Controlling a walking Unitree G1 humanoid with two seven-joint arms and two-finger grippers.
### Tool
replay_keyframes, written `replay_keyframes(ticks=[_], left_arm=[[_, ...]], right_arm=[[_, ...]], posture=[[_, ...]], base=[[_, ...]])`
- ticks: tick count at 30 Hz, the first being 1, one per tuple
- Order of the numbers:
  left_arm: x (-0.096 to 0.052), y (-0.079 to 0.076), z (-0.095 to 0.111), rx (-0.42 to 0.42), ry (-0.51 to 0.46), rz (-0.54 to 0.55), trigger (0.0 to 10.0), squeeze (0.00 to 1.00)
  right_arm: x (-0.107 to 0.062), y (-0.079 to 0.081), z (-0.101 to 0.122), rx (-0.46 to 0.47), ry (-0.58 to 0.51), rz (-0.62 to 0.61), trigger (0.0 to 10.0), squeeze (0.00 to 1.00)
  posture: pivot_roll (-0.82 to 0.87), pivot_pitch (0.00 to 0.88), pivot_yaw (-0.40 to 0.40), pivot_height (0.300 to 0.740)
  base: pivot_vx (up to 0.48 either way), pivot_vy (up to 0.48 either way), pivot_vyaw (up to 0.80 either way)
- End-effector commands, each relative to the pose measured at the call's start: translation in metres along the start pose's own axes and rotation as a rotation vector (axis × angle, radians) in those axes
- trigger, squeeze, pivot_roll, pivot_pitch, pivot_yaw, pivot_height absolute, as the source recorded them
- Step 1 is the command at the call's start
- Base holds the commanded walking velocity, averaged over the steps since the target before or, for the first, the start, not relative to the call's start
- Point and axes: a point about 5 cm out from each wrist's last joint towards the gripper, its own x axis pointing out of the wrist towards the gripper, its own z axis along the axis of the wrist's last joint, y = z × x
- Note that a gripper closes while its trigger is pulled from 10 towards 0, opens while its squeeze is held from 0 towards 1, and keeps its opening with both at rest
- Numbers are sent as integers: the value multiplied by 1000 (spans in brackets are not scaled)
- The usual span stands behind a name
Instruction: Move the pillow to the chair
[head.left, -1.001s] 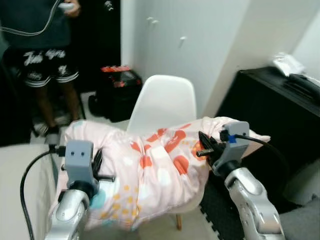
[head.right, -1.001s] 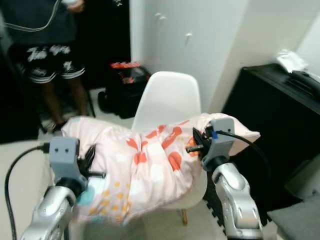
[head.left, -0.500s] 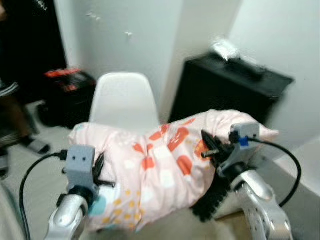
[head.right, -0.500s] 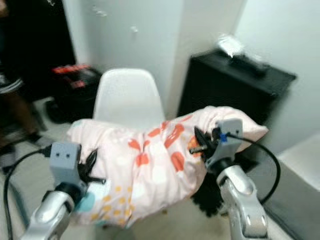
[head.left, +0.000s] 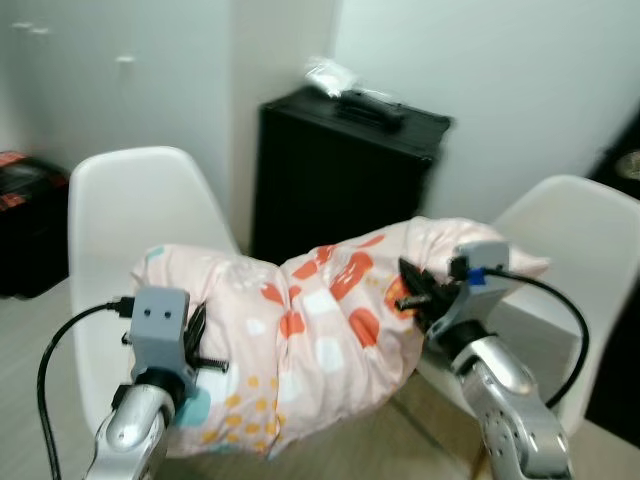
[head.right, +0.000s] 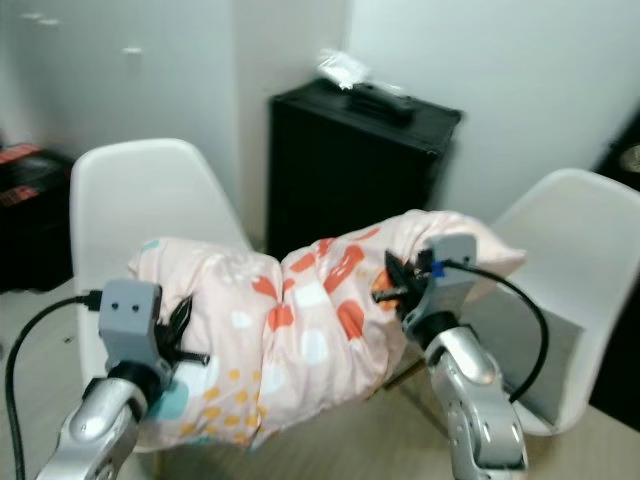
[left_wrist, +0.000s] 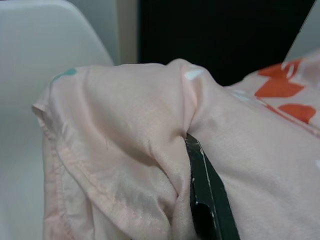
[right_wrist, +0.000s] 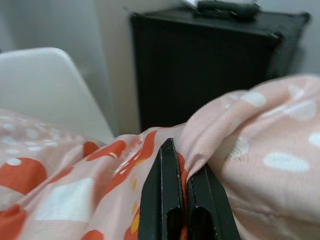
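pink pillow (head.left: 320, 340) held by both grippers between white chairs (head.left: 125, 215).

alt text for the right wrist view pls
Two black gripper fingers pinch a fold of a pink pillow with orange and white patches. Behind it stand a white chair and a black cabinet.

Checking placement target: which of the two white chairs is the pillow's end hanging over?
Both white chairs; the pillow's left end overlaps the left chair, its right end the right chair.
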Motion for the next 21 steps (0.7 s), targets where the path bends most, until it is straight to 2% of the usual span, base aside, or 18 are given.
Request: replay_keyframes(ticks=[1,8,10,11,13,15,16,17,18,19,21], left_arm=[[5,-9,6,14,-30,-45,10000,0],[10,-10,7,19,-31,-51,10000,0],[24,-8,6,44,-16,-32,10000,0],[24,-8,6,44,-16,-32,10000,0],[48,-6,1,29,24,17,10000,0],[48,-6,1,29,24,17,10000,0],[58,-9,0,34,26,2,10000,0],[58,-9,0,34,26,2,10000,0],[68,-12,2,50,21,-14,10000,0],[68,-12,2,50,21,-14,10000,0],[85,-20,10,62,1,-30,10000,0]], right_arm=[[4,6,6,-14,-26,30,10000,0],[10,7,6,-13,-24,17,10000,0],[22,7,3,-24,-2,-3,10000,0],[22,7,3,-24,-2,-3,10000,0],[38,10,-7,-56,35,19,10000,0],[38,10,-7,-56,35,19,10000,0],[46,11,-11,-61,50,24,10000,0],[46,11,-11,-61,50,24,10000,0],[54,12,-14,-51,56,23,10000,0],[54,12,-14,-51,56,23,10000,0],[69,14,-18,-2,67,0,10000,0]], posture=[[43,0,-105,740],[43,0,-105,740],[44,0,-101,740],[44,0,-101,740],[49,0,-104,740],[49,0,-104,740],[47,0,-103,740],[47,0,-103,740],[42,0,-98,740],[42,0,-98,740],[41,0,-86,740]], base=[[0,0,-800],[0,0,-800],[0,0,-800],[0,0,-800],[0,0,-800],[0,0,-800],[0,0,-800],[0,0,-800],[0,0,-800],[0,0,-800],[0,0,-800]])
